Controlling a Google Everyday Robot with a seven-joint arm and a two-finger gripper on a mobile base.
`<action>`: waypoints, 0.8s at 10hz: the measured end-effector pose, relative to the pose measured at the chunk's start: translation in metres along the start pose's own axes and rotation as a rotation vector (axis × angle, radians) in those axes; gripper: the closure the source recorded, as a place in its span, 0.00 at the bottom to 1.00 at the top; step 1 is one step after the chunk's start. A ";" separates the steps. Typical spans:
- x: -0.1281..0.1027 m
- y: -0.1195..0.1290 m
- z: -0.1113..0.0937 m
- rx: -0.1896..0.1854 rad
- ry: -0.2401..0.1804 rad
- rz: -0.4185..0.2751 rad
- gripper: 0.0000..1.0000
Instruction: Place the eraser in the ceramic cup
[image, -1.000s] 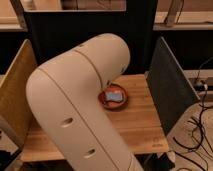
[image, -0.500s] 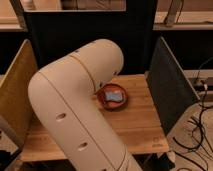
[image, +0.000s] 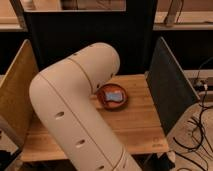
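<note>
Across the middle of the view, the robot's thick cream arm (image: 75, 110) bends like an elbow and covers most of the left half of the wooden table (image: 140, 125). The gripper is somewhere behind this arm, low over the table's left part, and is hidden completely, so I cannot tell whether it is open, closed or holding anything. The eraser does not show on any uncovered part of the table; where it lies and which way its long side points cannot be told. The cup is likewise out of sight.

Just right of the arm sits a reddish-brown bowl (image: 122, 102), its left rim cut off by the arm. A pale blue block (image: 114, 95) lies inside it, blurred at the edges. A tan panel (image: 17, 90) stands along the table's left side and a dark panel (image: 167, 90) along its right. Black cables (image: 200, 130) trail on the floor at the far right, cut off by the edge.
</note>
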 end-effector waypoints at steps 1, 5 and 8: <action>-0.001 -0.001 0.000 -0.003 -0.002 0.002 0.68; 0.007 -0.013 -0.004 -0.014 -0.001 0.056 1.00; 0.015 -0.052 -0.030 -0.004 -0.061 0.157 1.00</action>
